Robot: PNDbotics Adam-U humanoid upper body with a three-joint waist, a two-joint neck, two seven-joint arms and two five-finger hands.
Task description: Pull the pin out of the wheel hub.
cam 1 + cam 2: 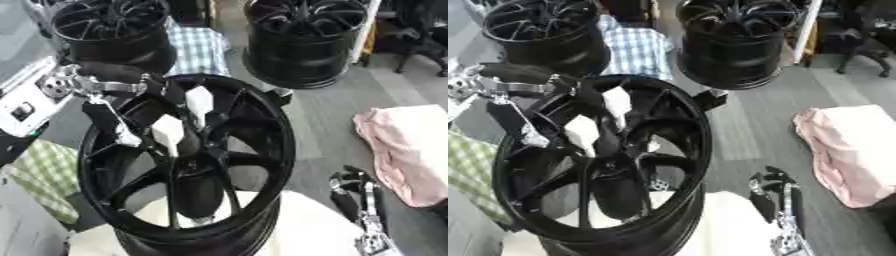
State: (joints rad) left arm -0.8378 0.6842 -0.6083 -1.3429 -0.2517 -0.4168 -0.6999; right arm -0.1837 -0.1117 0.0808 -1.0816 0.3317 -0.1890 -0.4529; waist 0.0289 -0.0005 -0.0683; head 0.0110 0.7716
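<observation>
At the far left edge lies a green-and-white checked cloth (39, 175), partly under the rim of the big glossy black spoked wheel hub (188, 160), which fills the middle of both views and rests on a pale cream padded surface (306, 230).

The left robot hand (131, 100) comes in from the upper left over the hub's rim. Its black fingers reach down into the wheel's open face, the fingers fairly straight and apart, with two white block-headed pieces standing on the wheel near its centre. I cannot tell whether they pinch anything, and the pin itself cannot be made out among the dark spokes. In the right eye view a small speckled silver spot (658, 185) shows between spokes just beside the centre; what it is I cannot tell.

Behind the hub stand two more black spoked wheels, one at the upper left (114, 30) and one at the upper right (306, 40), with a blue-and-white checked cloth (199, 47) between them.

At the lower right the right robot hand (354, 192) rests idle beside the hub, its dark fingers relaxed and pointing up, holding nothing. Farther right a pink crumpled cloth (407, 150) lies on the grey floor (328, 115).
</observation>
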